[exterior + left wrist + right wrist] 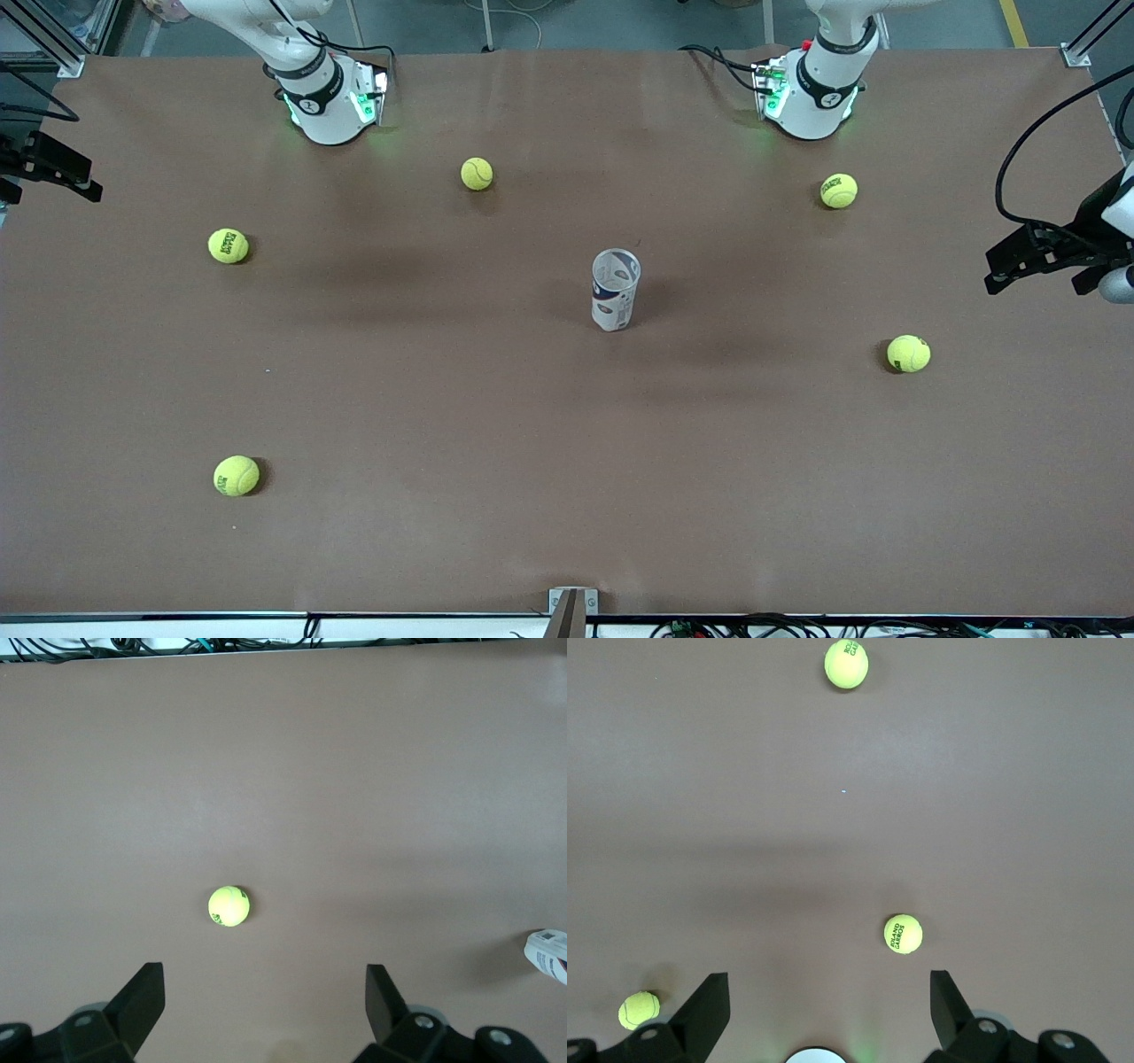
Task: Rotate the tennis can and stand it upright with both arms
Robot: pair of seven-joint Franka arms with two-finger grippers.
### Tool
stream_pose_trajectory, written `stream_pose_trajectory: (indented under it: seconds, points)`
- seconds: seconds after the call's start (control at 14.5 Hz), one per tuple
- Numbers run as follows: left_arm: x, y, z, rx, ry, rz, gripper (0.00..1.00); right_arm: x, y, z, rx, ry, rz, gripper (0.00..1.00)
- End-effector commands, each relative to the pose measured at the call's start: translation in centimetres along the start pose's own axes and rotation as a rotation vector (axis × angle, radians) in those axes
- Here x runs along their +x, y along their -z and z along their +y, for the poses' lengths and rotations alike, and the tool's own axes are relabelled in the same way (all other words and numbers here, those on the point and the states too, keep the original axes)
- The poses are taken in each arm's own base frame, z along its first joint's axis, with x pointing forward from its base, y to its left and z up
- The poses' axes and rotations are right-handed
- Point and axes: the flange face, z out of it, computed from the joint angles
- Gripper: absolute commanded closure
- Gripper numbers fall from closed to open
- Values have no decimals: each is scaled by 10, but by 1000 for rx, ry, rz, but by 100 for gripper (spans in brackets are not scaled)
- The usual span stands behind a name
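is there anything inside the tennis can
The tennis can stands upright with its open mouth up. From the front view the inside looks empty near the top; the label covers the lower part, so the bottom cannot be seen.

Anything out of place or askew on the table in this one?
Nothing stands out. The tennis can stands upright mid-table, open end up, with five tennis balls scattered loose around it. Both pincers hang open, away from the can.

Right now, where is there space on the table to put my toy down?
Biggest bare patch: nearer the front camera than the tennis can, between the two lowest tennis balls. More crowded up by the arm bases, where three balls lie.
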Motion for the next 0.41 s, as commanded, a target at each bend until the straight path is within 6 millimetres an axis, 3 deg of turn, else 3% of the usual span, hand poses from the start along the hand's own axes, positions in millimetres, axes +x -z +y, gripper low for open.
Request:
stream_pose_trajectory:
  seconds: [0.0, 0.35]
  points:
    - [-6, 2, -6, -14, -2, -16, 0, -7, 0, -2, 0, 9, 3, 0]
    - [-5, 7, 1, -22, 2, -8, 0, -7, 2, -4, 1, 12, 11, 0]
